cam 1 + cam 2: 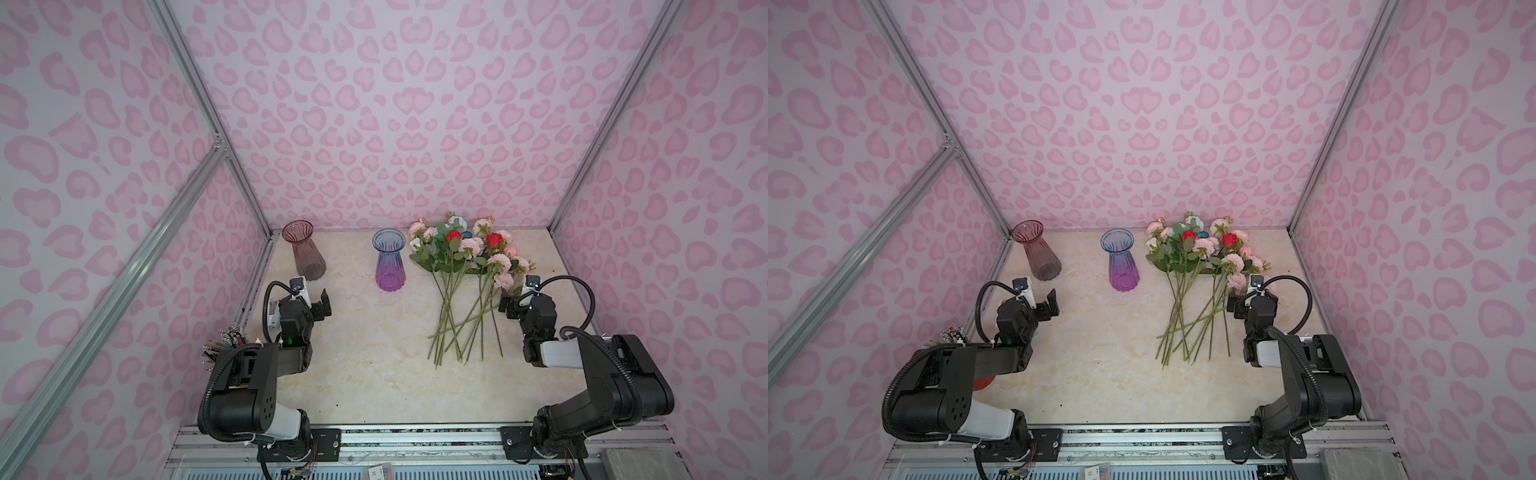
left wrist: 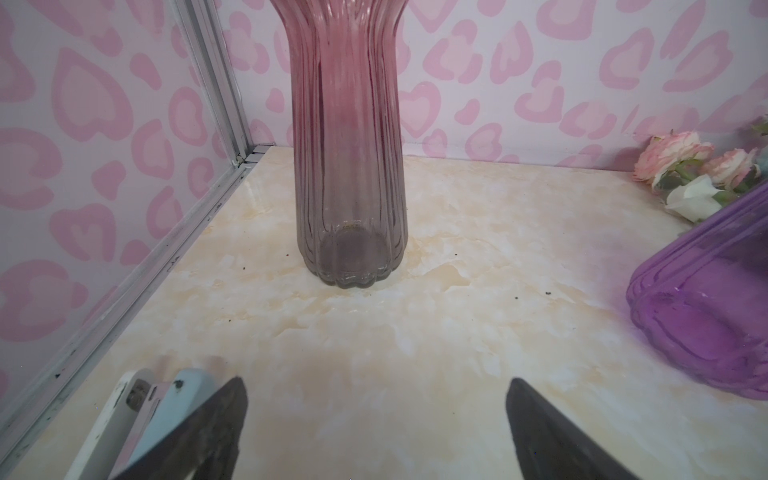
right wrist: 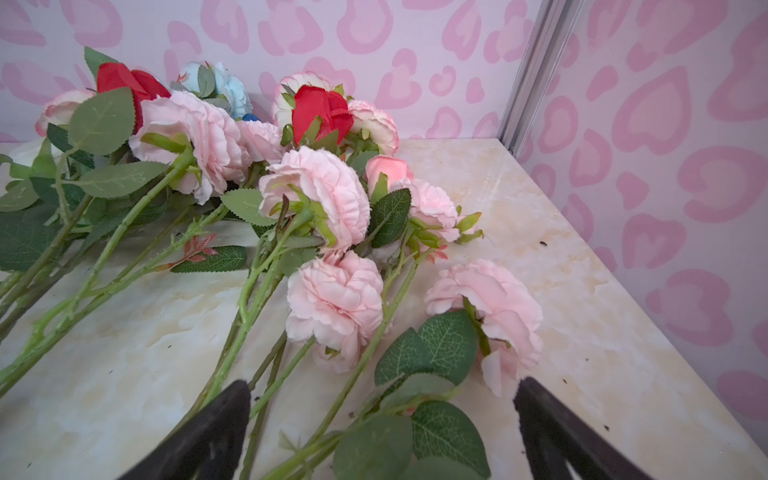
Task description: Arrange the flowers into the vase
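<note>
Flowers (image 1: 465, 266) lie heaped toward the bench's (image 1: 374, 357) far right corner; pink vase (image 1: 303, 249) and purple vase (image 1: 390, 262) stand empty. Left gripper (image 2: 376, 386) and right gripper (image 3: 382, 386) gape wide, holding nothing. The first pick seems pending: the right not yet pinching any stem (image 3: 249, 291).

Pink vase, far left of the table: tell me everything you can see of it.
The pink vase looks like clear ribbed glass, tinted rose at the flared mouth and fading to smoky grey toward its scalloped base. It narrows at the neck and widens lower down. It stands upright near the far left corner of the marbled tabletop, with no stems inside. Only the tabletop touches it. The purple vase stands apart from it.
</note>
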